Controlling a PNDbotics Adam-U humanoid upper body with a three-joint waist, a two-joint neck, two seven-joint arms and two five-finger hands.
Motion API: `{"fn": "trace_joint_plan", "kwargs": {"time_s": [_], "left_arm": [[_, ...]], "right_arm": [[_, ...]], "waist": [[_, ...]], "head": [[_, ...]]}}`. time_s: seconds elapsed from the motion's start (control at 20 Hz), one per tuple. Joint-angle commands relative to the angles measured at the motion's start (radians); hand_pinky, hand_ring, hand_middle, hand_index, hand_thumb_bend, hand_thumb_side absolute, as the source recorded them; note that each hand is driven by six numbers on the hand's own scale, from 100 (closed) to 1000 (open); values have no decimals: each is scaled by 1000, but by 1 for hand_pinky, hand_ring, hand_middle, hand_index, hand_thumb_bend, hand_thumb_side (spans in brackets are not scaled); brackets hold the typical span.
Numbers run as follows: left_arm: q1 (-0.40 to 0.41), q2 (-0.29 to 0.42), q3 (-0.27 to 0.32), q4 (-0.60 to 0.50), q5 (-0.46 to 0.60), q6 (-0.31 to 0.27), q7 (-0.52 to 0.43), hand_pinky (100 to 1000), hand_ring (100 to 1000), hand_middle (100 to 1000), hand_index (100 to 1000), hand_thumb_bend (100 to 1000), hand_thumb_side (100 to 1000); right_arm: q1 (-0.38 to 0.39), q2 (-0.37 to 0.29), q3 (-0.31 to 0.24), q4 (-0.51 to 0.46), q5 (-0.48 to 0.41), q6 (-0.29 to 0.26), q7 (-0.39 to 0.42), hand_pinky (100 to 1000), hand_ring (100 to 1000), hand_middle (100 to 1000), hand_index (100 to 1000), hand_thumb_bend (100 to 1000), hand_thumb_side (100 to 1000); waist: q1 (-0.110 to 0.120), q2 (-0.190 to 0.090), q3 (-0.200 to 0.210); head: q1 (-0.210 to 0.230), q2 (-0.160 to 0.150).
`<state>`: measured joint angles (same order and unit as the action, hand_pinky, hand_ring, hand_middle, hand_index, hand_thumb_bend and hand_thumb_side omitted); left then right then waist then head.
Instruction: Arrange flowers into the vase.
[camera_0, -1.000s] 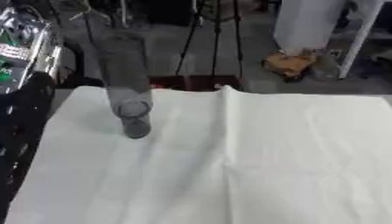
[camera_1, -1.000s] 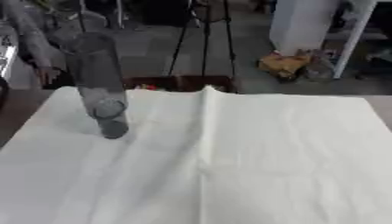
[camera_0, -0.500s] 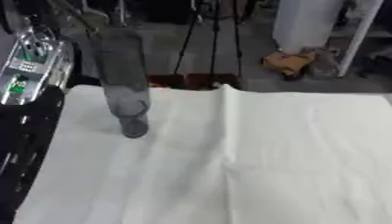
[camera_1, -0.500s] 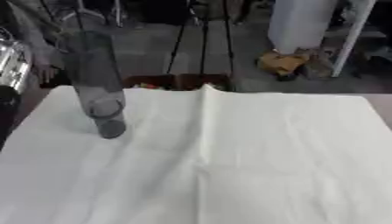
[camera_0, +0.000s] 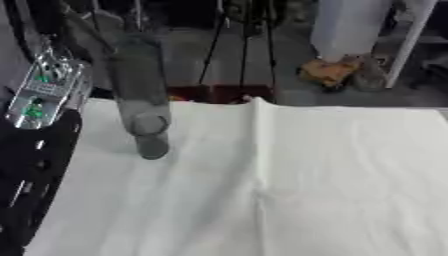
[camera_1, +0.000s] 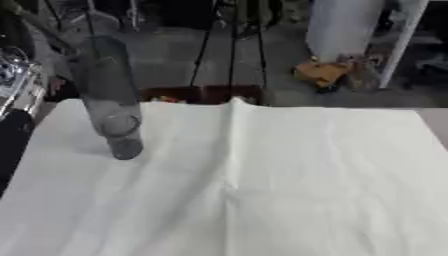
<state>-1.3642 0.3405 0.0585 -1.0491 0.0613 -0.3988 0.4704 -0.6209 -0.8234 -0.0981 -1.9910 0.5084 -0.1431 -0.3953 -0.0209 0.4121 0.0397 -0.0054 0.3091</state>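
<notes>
Only my left hand is showing, at the left edge, and my right hand is out of view; I'm unable to say how open they are; the vase (camera_1: 112, 100) is standing upright on the white cloth (camera_1: 262, 190) at centre left, looking like tall, fragile, slippery glass, best gripped around its lower half

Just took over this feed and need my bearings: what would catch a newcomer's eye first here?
The tall clear vase stands upright on the left far part of the white cloth, with no flowers in it or anywhere on the cloth. A raised fold runs down the cloth's middle. At the left edge the robot's black and silver left arm comes in; only the left hand shows.
</notes>
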Motion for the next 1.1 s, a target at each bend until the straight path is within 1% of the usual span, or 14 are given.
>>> {"fn": "trace_joint_plan", "kwargs": {"time_s": [0.05,0.45,0.5,0.6,0.8,1.1], "left_arm": [[-28,10,-3,-13,-4,-1,3,100,100,100,100,100,764],[-28,11,-3,-13,-3,-1,3,100,100,100,100,100,764],[-32,9,-2,-12,0,-5,4,100,100,100,100,100,789],[-41,9,-2,0,5,-14,5,100,100,100,100,100,805],[-63,12,3,49,-24,-18,6,100,100,100,100,100,833],[-85,17,18,109,-68,-17,32,100,100,100,100,100,826]], "right_arm": [[-13,-28,-12,-9,-6,0,-4,841,885,862,905,360,1000],[-12,-28,-13,-9,-6,0,-4,841,885,862,905,362,1000],[-14,-27,-13,-9,-6,0,-4,841,884,860,904,365,1000],[-17,-28,-12,-9,-6,-1,-4,841,884,860,904,365,1000],[-18,-30,-14,-9,-5,-1,-6,840,884,859,903,375,1000],[-21,-32,-15,-9,-5,-3,-6,839,883,858,903,385,1000]], "waist": [[-7,-9,-2],[-6,-8,-2],[-4,-5,-6],[-2,0,-12],[2,5,-18],[12,14,-24]], "head": [[2,-11],[3,-11],[5,-18],[10,-27],[16,-35],[27,-51]]}}
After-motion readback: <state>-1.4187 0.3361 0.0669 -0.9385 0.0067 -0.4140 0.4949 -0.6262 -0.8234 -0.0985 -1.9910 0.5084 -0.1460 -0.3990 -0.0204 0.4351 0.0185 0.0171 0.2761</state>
